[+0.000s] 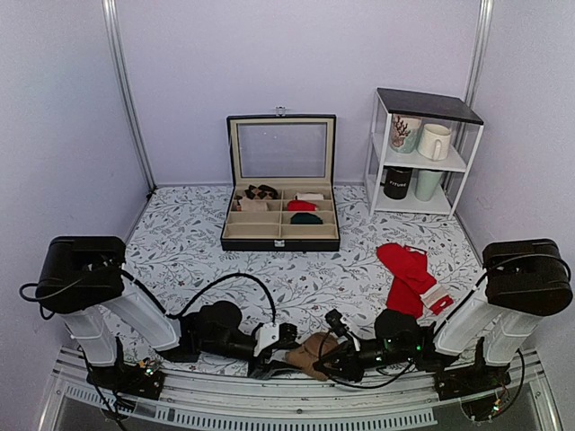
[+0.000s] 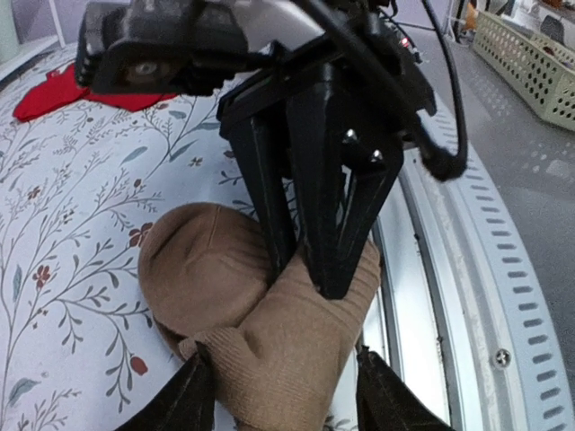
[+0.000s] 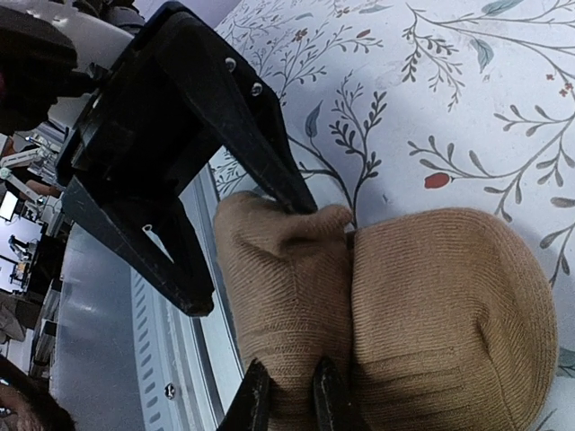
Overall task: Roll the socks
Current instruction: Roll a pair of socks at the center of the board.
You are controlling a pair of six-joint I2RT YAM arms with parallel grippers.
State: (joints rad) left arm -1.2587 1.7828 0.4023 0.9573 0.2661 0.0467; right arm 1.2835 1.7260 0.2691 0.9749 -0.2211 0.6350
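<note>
The floral tablecloth (image 1: 180,242) is carrying the socks (image 1: 312,352), one tan bundle, at its near edge. The right gripper (image 3: 292,400) is pinching its fold; the left gripper (image 2: 286,400) is straddling it, fingers spread. Four mugs (image 1: 434,142) are occupying the shelf (image 1: 429,106); the black mug (image 1: 397,182) is showing unreadable lettering.

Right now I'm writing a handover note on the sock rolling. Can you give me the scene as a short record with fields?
tan socks: bundled into a roll at the near edge of the floral table, between both grippers
left gripper: open, one finger on each side of the roll
right gripper: shut, pinching a fold of the roll
red socks: lying flat to the right, white tag on, untouched
organizer box: back centre, lid up
</note>
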